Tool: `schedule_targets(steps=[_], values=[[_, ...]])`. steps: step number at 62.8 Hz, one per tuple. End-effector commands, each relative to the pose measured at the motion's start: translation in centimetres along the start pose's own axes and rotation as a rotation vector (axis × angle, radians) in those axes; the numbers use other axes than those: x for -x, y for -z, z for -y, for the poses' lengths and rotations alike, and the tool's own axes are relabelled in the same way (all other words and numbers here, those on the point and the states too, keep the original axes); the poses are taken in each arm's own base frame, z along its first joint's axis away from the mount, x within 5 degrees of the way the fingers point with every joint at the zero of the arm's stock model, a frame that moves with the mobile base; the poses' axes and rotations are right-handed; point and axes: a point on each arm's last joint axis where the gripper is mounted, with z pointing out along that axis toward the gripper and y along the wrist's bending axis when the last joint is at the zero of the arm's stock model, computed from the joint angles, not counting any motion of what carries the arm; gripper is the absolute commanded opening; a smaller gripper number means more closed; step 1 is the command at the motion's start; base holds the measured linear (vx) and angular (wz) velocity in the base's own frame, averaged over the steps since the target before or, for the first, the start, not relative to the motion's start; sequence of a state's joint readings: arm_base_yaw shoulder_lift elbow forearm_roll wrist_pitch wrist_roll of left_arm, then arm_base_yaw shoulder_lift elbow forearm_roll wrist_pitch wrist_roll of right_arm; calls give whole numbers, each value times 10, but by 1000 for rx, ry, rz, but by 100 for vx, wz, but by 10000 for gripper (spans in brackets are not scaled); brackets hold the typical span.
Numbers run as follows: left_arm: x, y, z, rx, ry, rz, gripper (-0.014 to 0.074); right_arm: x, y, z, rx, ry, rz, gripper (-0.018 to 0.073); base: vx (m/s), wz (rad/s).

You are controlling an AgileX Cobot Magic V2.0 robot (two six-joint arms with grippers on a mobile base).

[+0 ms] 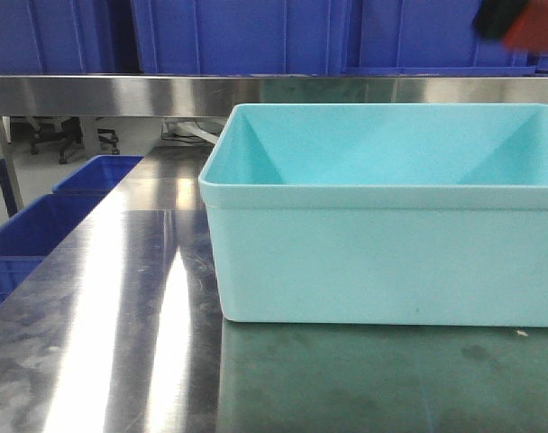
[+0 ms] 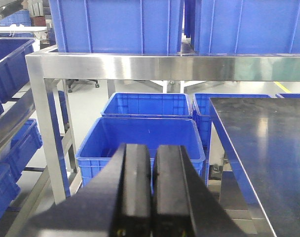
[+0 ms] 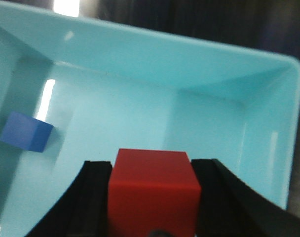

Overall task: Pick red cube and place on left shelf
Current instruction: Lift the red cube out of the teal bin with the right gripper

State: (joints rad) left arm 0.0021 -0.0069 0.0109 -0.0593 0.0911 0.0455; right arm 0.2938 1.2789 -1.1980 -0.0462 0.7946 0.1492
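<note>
Exterior front-facing view, left to right: two open blue plastic crates (image 1: 40, 234) are sitting on the floor beside the brushed stainless steel table (image 1: 121, 343). A large pale turquoise plastic bin (image 1: 382, 262) is standing on the tabletop, filling centre and right. Above, a stainless steel shelf rail (image 1: 121, 95) is carrying a row of dark blue storage crates (image 1: 238, 36). At the top right corner a blurred red-and-black shape (image 1: 522, 23) is showing, too smeared to itemise.

Left wrist-mounted view: the left gripper (image 2: 151, 163), black fingers pressing together with nothing between them, is hanging over blue plastic crates on the floor, off the table's left edge.

Right wrist-mounted view: a small blue cube (image 3: 26, 131) is lying on the bin floor near the left wall. The right gripper (image 3: 152, 197) is clamping the solid red cube (image 3: 152, 190) between its black pads – the cube is hanging above the bin's interior.
</note>
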Motion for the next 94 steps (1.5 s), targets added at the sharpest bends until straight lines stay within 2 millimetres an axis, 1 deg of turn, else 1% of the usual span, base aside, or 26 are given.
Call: schedule_targets(steps=[1,6,7,8,9,12,13,26,32,39,45,51,94], values=[[0,0,0,2,13,67,90,-1,48,4,-1,40,211,151,0,0],[0,0,0,2,13,67,90,-21,64,8,-5,52,268,151,0,0],[0,0,0,2,13,67,90,-25,70,9,-6,54,289,151,0,0],[0,0,0,2,13,67,90,-32,70,10,-9,59,294,151,0,0],[0,0,0,2,13,67,90,-37,76,11,-10,62,315,151,0,0],[0,0,0,2,13,67,90,-56,80,14,-20,79,344,151,0,0],[0,0,0,2,13,67,90,-61,85,15,-21,83,364,151,0,0],[0,0,0,2,13,67,90,-133,94,23,-25,115,490,151,0,0],[0,0,0,2,13,67,90,-159,97,26,-22,118,551,151,0,0],[0,0,0,2,13,67,90,-178,103,28,-14,116,629,151,0,0],[0,0,0,2,13,67,90,-188,107,29,-10,115,681,151,0,0],[0,0,0,2,13,67,90,-191,111,30,-10,112,704,151,0,0],[0,0,0,2,13,67,90,-191,111,30,-10,112,703,151,-1,5]])
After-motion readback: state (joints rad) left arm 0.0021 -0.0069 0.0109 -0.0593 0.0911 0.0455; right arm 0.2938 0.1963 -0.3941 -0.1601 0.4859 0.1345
